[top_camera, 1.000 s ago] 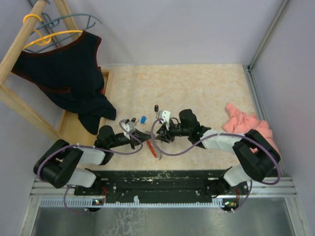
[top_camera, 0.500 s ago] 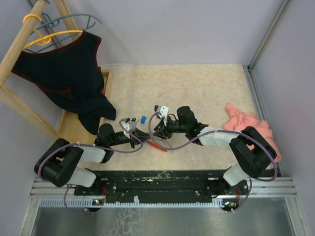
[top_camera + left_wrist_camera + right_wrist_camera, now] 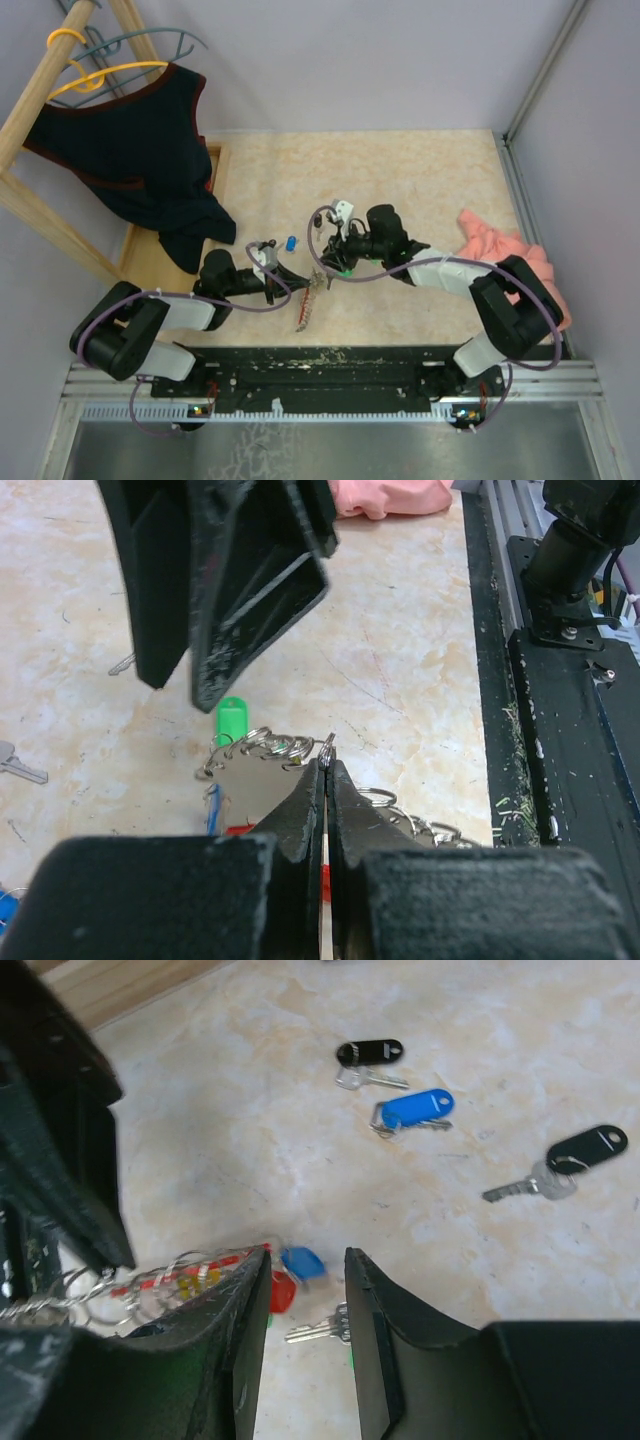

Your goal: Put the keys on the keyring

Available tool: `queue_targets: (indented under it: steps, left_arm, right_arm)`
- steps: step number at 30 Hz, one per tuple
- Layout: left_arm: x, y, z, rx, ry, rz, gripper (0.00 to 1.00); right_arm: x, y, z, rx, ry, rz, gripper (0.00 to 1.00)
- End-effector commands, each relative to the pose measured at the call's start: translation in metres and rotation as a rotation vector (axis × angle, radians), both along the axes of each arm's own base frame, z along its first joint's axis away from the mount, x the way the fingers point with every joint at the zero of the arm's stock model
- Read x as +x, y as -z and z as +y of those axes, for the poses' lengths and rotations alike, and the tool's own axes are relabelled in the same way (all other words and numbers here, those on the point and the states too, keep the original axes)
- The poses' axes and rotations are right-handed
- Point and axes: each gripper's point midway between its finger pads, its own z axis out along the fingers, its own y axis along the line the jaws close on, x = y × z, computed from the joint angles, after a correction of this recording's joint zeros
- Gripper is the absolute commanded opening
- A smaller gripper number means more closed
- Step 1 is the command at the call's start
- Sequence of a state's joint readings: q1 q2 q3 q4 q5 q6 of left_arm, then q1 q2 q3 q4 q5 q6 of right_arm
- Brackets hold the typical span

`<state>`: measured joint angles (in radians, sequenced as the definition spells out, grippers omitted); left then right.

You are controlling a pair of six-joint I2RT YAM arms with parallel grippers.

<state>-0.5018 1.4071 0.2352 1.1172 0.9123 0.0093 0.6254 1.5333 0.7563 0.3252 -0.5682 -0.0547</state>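
Observation:
The keyring (image 3: 305,308) hangs from my left gripper (image 3: 292,279), whose jaws are shut on one of its metal rings (image 3: 327,752). Its red band (image 3: 180,1270) and coils of rings (image 3: 255,748) show in both wrist views, with a blue tag (image 3: 300,1262) and a red tag (image 3: 282,1290) at its end. My right gripper (image 3: 305,1272) hovers open just beside it, holding nothing. Loose keys lie on the table: a black one (image 3: 370,1053), a blue one (image 3: 415,1107), another black one (image 3: 585,1148), a green one (image 3: 230,720) and a bare silver key (image 3: 320,1330).
A pink cloth (image 3: 500,255) lies on the table at the right, by the right arm. A dark garment (image 3: 140,150) hangs from a wooden rack (image 3: 40,100) at the back left. The black rail (image 3: 320,365) runs along the near edge.
My right gripper has drawn back from the keyring, toward the back of the table. The keyring has swung in my left gripper and now hangs toward the near edge.

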Motion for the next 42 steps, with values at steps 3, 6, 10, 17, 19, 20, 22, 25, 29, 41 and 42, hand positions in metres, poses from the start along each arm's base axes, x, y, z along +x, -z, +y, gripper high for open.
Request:
queue_targets:
  steps: [3,6,10,17,19,20,22,25,29,41,42]
  left_arm:
    - [0.005,-0.018,-0.005,-0.025,0.029,-0.078,0.02]
    - [0.003,-0.017,-0.006,-0.023,0.041,-0.075,0.02]
    - [0.002,-0.018,-0.006,-0.023,0.054,-0.074,0.02]
    - [-0.002,-0.019,-0.008,-0.029,0.088,-0.071,0.02]
    - [-0.004,-0.019,-0.008,-0.030,0.095,-0.070,0.02]
    - [-0.004,-0.019,-0.008,-0.030,0.098,-0.070,0.02]
    - [-0.004,-0.018,-0.008,-0.030,0.102,-0.069,0.02]
    - [-0.005,-0.018,-0.009,-0.028,0.106,-0.063,0.02]
    - [-0.005,-0.018,-0.009,-0.029,0.107,-0.063,0.02]
    - [-0.009,-0.019,-0.010,-0.034,0.138,-0.061,0.02]
    - [-0.010,-0.019,-0.010,-0.034,0.142,-0.061,0.02]
  right_arm:
    - [-0.045,-0.023,-0.004,0.063,-0.251,-0.212,0.47]
    - [-0.056,-0.030,-0.005,0.094,-0.293,-0.333,0.46]
    - [-0.065,-0.033,-0.005,0.105,-0.323,-0.447,0.41]
    - [-0.063,-0.031,0.005,0.094,-0.322,-0.462,0.40]
    - [-0.062,-0.030,0.006,0.097,-0.321,-0.462,0.40]
    - [-0.061,-0.029,0.007,0.097,-0.321,-0.459,0.39]
    - [-0.061,-0.029,0.009,0.100,-0.333,-0.449,0.37]
    - [-0.066,-0.030,0.012,0.117,-0.364,-0.434,0.34]
    - [-0.071,-0.028,0.014,0.125,-0.398,-0.415,0.30]
    - [-0.070,-0.022,0.023,0.139,-0.417,-0.352,0.13]
    - [-0.070,-0.021,0.023,0.137,-0.419,-0.340,0.10]
